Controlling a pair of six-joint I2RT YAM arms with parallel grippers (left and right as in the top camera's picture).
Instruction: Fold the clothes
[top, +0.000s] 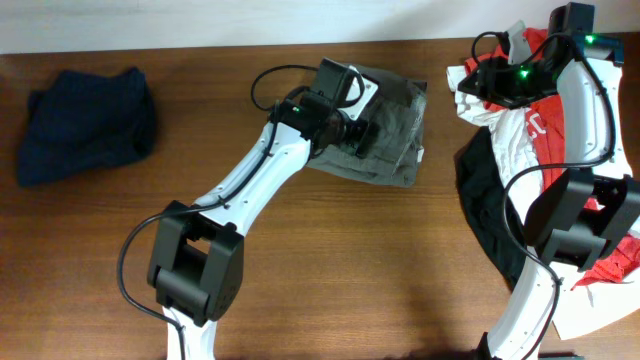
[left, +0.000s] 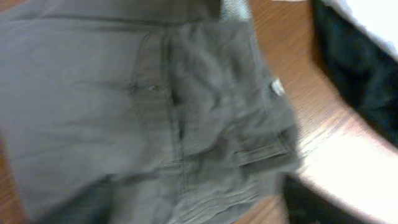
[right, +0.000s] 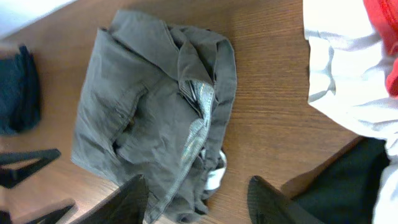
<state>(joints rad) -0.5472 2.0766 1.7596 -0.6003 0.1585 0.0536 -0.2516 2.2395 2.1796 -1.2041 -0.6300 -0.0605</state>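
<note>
On shorts (top: 400, 110), white tag (left: 277, 87) unreadable. Over shorts, left gripper (top: 362, 135): apart; right gripper (right: 199, 202) apart, empty. Well left of shorts: navy piece (top: 85, 125).

Left wrist view blurred: grey-olive shorts (left: 186, 124) smeared, seams and pocket detail unreadable. Overhead: left gripper (top: 362, 135) covers shorts' middle, jaw gap unreadable. Frame cuts clothes pile (top: 485, 210) at tabletop (top: 380, 270) right edge.

No words, brand names or numbers can be read anywhere. What looks like white print (top: 533, 123) sits on the red garment (top: 505, 135) at the right of the table, too small to make out. A small pale tag (left: 277, 87) on the edge of the grey-olive shorts (left: 124, 112) is too blurred to read.
</note>
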